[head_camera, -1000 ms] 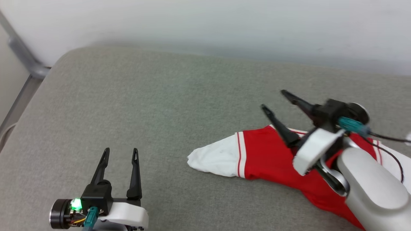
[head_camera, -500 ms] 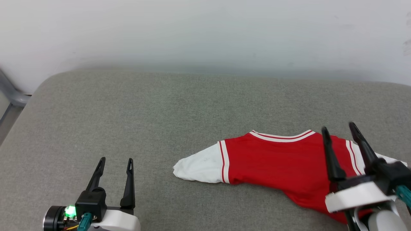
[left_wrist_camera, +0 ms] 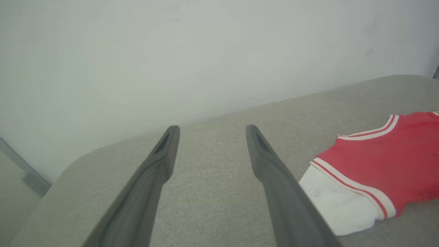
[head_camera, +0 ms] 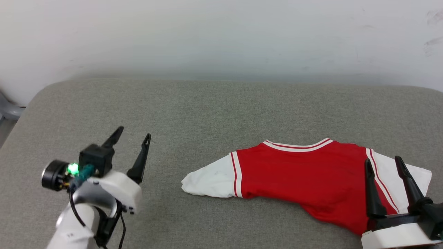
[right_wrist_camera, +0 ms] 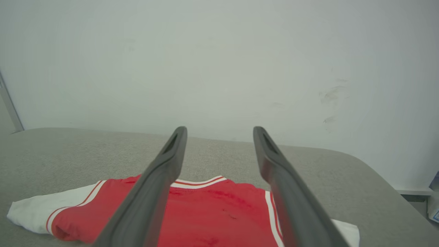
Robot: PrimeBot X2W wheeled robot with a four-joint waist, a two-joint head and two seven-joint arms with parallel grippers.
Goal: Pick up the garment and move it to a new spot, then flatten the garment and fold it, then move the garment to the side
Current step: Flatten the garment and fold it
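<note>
Well, left gripper [head_camera: 133,132] and right gripper [head_camera: 382,160] hover empty, jaws spread, garment [head_camera: 294,173] flat on the table [head_camera: 207,110]; right wrist view catches wall smudges [right_wrist_camera: 331,96].

right pincer [right_wrist_camera: 220,129] spread wide, empty, above the red garment [right_wrist_camera: 212,212] lying on a grey cushion [right_wrist_camera: 68,147].

Bare lab room: grey padded table [head_camera: 207,114] against plain white wall [head_camera: 221,34].

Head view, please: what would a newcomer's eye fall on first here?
The red shirt with white sleeves, lying right of centre on the grey pad. Next, the left gripper at lower left and the right gripper at lower right near the shirt, both with jaws open and empty.
</note>
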